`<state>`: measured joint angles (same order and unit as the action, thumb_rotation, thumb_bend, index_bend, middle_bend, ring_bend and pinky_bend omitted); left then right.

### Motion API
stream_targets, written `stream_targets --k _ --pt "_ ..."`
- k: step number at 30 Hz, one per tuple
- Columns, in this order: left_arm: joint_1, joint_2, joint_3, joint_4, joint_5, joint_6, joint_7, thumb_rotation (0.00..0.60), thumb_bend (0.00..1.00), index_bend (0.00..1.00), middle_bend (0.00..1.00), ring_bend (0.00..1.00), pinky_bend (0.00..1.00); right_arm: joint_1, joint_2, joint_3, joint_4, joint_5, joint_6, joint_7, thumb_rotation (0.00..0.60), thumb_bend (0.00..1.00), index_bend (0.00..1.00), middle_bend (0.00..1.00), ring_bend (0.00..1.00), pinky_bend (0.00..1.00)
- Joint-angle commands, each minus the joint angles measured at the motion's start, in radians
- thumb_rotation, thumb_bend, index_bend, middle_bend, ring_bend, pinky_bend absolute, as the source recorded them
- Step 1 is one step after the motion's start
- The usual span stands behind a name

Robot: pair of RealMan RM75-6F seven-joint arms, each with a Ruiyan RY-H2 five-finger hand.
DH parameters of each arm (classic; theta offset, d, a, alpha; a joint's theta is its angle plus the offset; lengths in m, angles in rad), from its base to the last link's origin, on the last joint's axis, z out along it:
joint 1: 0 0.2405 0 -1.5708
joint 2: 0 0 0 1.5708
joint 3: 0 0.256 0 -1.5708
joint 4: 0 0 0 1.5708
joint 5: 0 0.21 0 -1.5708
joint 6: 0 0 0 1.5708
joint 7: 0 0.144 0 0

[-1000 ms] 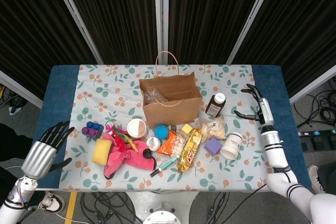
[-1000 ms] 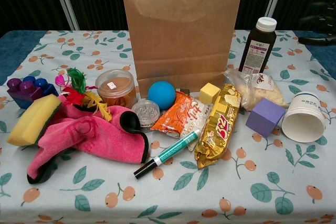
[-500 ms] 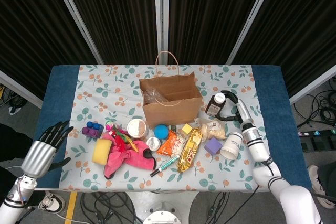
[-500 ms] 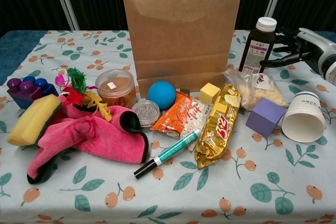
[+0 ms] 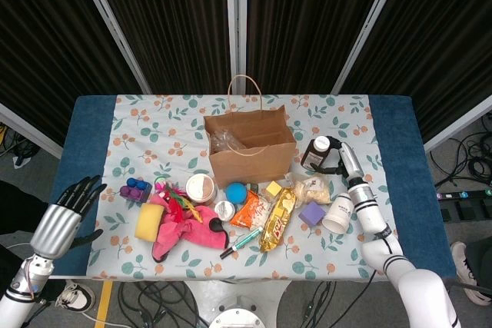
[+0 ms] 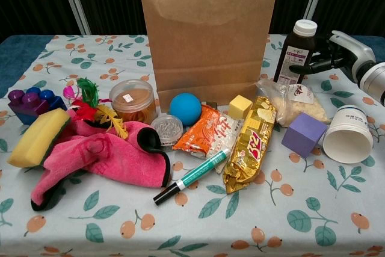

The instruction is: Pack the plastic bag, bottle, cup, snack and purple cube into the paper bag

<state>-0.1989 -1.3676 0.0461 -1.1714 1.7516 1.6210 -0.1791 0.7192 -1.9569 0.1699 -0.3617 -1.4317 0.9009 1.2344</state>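
Paper bag (image 5: 250, 149) upright at the table's middle; the step in hand looks like fetching the bottle (image 6: 296, 52).

The paper bag already shows a clear plastic bag (image 5: 224, 141) inside. Just right of it stands the dark bottle, upright; the right hand (image 6: 341, 53) is beside it, fingers curled around its body, closing on it. Next it must lift the bottle clear and carry it over the bag mouth. The left hand (image 5: 63, 217) hangs open off the table's left edge. Cup (image 6: 347, 133), snack (image 6: 248, 143) and purple cube (image 6: 303, 134) lie in front.

Table (image 5: 92, 124), floral cloth (image 5: 154, 124); paper bag (image 5: 250, 151) upright at centre, bottle (image 5: 315, 153) right, clutter in front.
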Motion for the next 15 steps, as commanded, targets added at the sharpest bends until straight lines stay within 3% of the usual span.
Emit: stream_targets --k 1,15 --pt "0.001 0.001 0.000 0.001 -0.002 0.001 -0.002 0.600 0.00 0.09 0.08 0.06 0.18 0.006 -0.004 -0.003 -0.001 -0.001 -0.006 -0.016 0.600 0.16 0.41 0.34 0.21 0.29" --pt "0.004 0.001 0.001 0.001 -0.007 0.005 -0.011 0.600 0.00 0.09 0.08 0.06 0.18 -0.001 -0.003 0.032 -0.031 0.030 0.069 -0.121 0.600 0.31 0.57 0.45 0.32 0.40"
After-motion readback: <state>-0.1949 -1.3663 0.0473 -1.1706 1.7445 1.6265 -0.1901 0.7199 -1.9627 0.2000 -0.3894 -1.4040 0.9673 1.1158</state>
